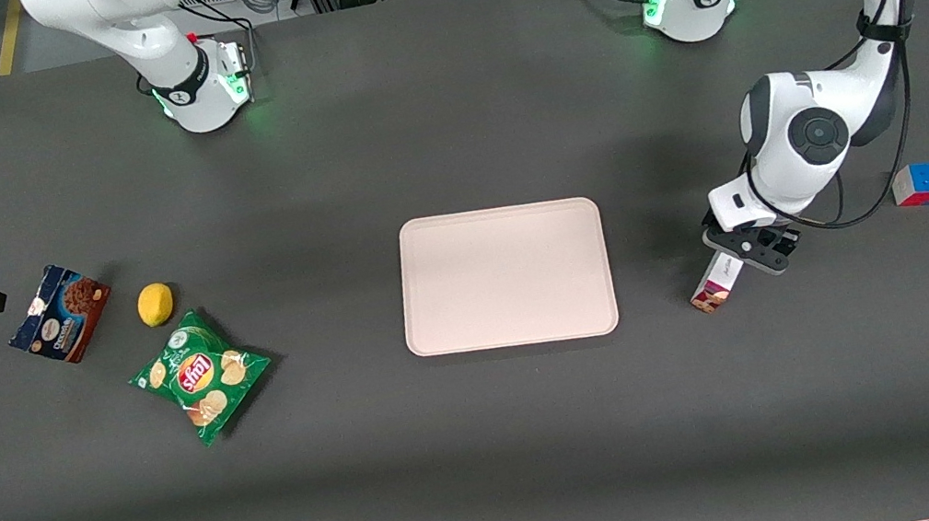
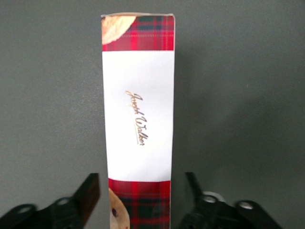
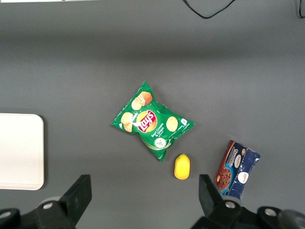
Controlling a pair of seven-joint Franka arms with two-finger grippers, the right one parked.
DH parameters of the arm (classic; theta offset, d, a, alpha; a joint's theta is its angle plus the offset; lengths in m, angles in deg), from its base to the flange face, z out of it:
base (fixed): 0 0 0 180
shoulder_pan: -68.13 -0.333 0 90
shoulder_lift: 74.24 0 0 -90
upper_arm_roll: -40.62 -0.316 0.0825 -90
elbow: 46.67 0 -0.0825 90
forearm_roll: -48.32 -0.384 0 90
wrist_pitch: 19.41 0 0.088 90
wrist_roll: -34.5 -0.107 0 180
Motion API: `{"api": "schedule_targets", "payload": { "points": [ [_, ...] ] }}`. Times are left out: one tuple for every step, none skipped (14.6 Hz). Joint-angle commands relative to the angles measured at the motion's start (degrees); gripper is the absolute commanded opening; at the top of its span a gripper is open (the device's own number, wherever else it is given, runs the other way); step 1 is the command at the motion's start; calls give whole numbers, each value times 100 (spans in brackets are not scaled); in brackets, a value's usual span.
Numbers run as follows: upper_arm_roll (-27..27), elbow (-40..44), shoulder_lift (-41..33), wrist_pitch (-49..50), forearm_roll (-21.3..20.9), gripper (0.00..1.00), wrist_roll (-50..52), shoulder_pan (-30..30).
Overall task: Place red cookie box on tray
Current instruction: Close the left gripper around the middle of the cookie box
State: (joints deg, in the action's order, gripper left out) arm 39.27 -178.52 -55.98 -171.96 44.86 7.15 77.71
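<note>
While the end effector [image 2: 138,200] straddles the red cookie box [image 2: 138,119] — fingers spread, not touching — the tray [image 1: 505,277] lies near.

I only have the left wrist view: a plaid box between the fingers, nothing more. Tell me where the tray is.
Observer: The tray lies flat at mid-table, apart from the red cookie box, toward the parked arm's end.
Operator: List what else is on the table.
Observer: A chips bag, a lemon and a blue cookie box, all nearer the parked arm's end.
Operator: Name anything near the gripper.
Observer: The gripper, open, straddles the box; a colour cube sits apart, toward the working arm's end.
</note>
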Motion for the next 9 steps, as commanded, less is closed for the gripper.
{"api": "schedule_targets", "payload": {
  "points": [
    [-32, -60, -15, -82, 3, 25, -113, 9],
    [-32, -51, -15, -82, -6, 11, -113, 9],
    [-32, -42, -24, -64, 3, 3, -113, 9],
    [-32, -16, -32, -29, -6, 0, -121, 9],
    [-32, 19, -58, -12, -6, 0, -130, 9],
    [-32, 72, -146, 23, 3, 0, -139, 9],
    [-32, 177, -286, 241, 3, 0, -130, 18],
    [-40, 378, -461, 696, 3, 0, -130, 18],
    [-32, 650, -646, 1283, 3, 0, -121, 18]
  ]
}}
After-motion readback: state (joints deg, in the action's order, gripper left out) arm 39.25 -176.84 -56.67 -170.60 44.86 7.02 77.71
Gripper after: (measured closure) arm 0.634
